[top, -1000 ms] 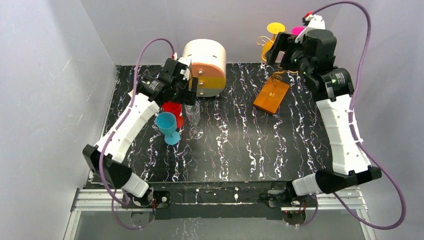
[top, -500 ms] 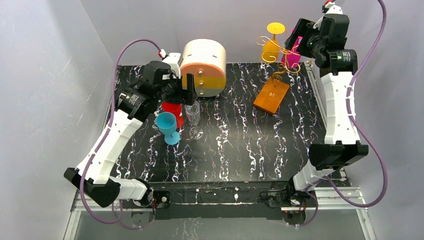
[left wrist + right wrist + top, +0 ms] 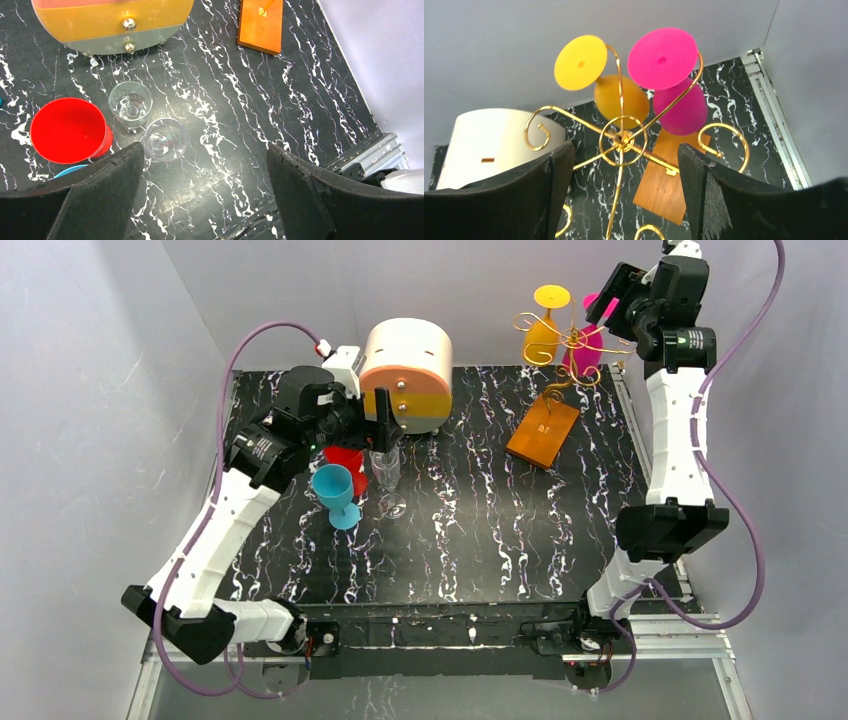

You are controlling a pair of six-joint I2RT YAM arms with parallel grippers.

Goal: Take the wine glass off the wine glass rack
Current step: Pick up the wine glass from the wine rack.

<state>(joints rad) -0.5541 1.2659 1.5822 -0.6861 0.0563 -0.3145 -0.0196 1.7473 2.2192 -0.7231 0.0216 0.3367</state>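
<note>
Grey walls are enclosing the black marbled tabletop. One far-right rack is carrying two: yellow glass, pink glass. Seemingly four cups are standing far-left. Left tool and right tool are gaping, empty.
</note>
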